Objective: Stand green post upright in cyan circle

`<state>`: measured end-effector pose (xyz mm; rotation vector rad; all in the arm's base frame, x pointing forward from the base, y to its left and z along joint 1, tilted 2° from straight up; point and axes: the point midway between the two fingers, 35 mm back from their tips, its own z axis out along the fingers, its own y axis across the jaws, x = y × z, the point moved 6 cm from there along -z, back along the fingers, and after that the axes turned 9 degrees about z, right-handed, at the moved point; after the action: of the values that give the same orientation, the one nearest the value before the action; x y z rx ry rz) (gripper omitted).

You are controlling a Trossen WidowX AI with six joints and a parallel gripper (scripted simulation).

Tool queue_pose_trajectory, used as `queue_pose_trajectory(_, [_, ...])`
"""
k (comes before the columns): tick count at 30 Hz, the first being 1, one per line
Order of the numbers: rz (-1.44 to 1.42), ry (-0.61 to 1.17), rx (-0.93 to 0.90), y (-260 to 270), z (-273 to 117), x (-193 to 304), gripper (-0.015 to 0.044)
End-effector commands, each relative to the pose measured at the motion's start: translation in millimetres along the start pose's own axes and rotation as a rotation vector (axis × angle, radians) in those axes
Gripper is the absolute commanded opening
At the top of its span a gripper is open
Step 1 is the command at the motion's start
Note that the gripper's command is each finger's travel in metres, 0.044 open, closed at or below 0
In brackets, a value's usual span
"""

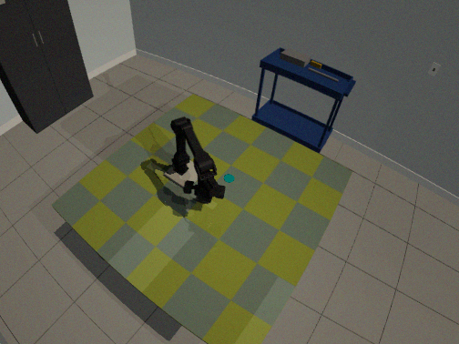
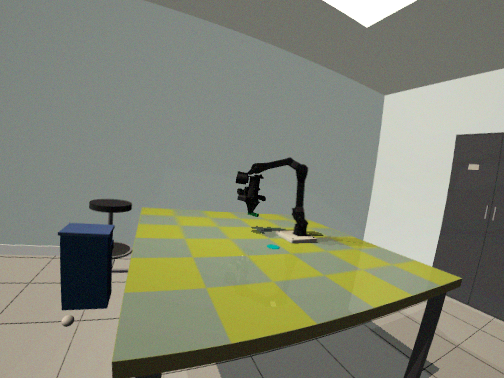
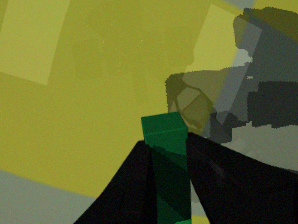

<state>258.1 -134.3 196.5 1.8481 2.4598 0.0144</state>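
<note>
The green post (image 2: 254, 215) (image 3: 169, 145) is held between the fingertips of my gripper (image 2: 251, 213) (image 3: 165, 145), which is shut on it. In the exterior view the post lies close to level and hangs above the table, with the arm's shadow on the table below. In the wrist view one end of it sticks out past the fingertips. The arm hides the post in the top view. The cyan circle (image 1: 229, 178) (image 2: 273, 247) lies flat on the table, apart from the gripper, with nothing standing in it. It is not in the wrist view.
The arm's pale base plate (image 1: 177, 177) (image 2: 310, 239) sits on the checkered table (image 1: 269, 207) (image 2: 235, 275), close to the cyan circle. A blue cart (image 1: 291, 125), a dark cabinet (image 1: 50, 68) (image 2: 470, 220) and a stool (image 2: 110, 205) stand away from the table.
</note>
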Motion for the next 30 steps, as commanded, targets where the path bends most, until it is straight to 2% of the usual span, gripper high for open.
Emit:
queue_pose_trajectory(1, [0.006,0.003,-0.002,-0.5,-6.8,0.5,0.0023])
queue_pose_trajectory(12, [-0.009,0.008,0.004,-1.4,-19.0,3.8,0.0023])
queue_pose_trajectory(30, [-0.495,0.012,-0.001,30.4,-23.4,50.3,0.0023])
